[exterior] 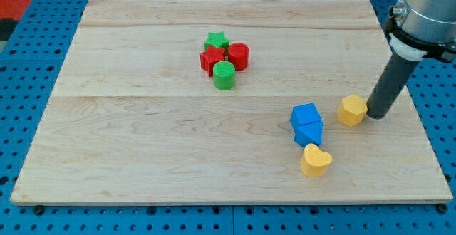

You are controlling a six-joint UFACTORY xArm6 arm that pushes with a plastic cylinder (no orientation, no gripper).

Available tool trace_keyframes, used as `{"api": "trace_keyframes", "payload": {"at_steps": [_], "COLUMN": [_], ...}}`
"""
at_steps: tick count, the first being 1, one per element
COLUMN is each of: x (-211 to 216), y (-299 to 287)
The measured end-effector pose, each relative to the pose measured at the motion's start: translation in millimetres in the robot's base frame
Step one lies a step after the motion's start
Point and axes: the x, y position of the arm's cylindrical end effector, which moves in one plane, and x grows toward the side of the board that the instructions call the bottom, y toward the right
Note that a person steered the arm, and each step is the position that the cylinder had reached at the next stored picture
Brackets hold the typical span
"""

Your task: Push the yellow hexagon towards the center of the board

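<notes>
Camera view: the arm carries no claw, so there is no opening or hold to report; it ends in a dark rod entering from the upper right of the frame, its upper housing cut off by the top and right edges. My tip (pixel 376 116) rests on the wooden worktop (pixel 142 149) at the right of the frame, just beside the right side of the yellow hexagon (pixel 351 110); whether the two touch cannot be told. The hexagon lies right of centre, in the lower right part of the worktop.

Block count: eight.
- Yellow, two: the hexagon and a yellow heart-shaped block (pixel 315 160) at the lower right.
- Blue, two: a blue cube (pixel 306 115) and a second blue block (pixel 309 133), touching; the second's shape is hard to make out.
- Red, two: a red star (pixel 212 58) and a red cylinder (pixel 239 55).
- Green, two: a green star (pixel 216 40), partly hidden behind the red pair, and a green cylinder (pixel 224 75).

The red and green blocks form one tight cluster above centre.
</notes>
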Motion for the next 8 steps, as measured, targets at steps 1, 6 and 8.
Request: {"api": "trace_keyframes", "payload": {"at_steps": [1,6,8], "x": [2.7,13.7,-39.5], "y": [1.8,-31.0,-29.9]}}
